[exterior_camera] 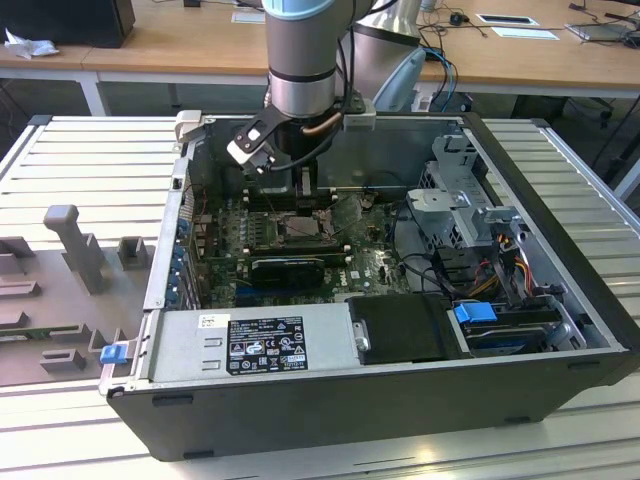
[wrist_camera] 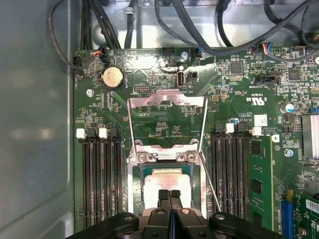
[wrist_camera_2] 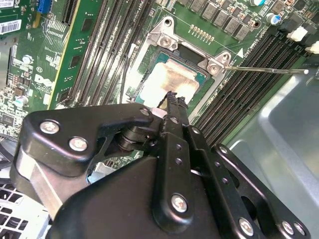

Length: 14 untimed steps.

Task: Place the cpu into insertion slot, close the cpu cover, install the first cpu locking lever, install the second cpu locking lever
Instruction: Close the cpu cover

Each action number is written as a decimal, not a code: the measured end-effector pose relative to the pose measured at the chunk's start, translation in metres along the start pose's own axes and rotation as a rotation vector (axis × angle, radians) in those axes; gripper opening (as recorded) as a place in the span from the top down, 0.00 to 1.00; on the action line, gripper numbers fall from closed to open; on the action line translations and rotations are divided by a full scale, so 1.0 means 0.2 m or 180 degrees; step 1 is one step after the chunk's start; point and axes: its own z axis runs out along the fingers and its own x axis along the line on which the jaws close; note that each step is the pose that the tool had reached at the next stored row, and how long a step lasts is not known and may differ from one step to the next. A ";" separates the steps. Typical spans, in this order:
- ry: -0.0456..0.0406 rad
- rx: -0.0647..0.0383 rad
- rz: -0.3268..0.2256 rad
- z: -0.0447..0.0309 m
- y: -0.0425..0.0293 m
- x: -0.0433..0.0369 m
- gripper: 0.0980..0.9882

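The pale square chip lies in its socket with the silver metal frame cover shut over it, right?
No: the pale square chip lies in its socket, but the silver metal frame cover is swung open, as the first wrist view shows.

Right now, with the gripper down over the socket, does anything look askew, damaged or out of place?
Nothing stands out. The cpu lies square in its socket, the cpu cover stands open beyond it, and a thin locking lever sticks out free beside the socket. The gripper, fingers shut, hangs over the cpu.
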 end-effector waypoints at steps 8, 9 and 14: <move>0.0001 0.0000 0.0001 -0.014 0.001 0.000 0.99; 0.0001 0.0000 0.0001 -0.015 0.001 0.000 0.99; 0.0001 0.0001 0.0001 -0.033 0.002 0.000 0.99</move>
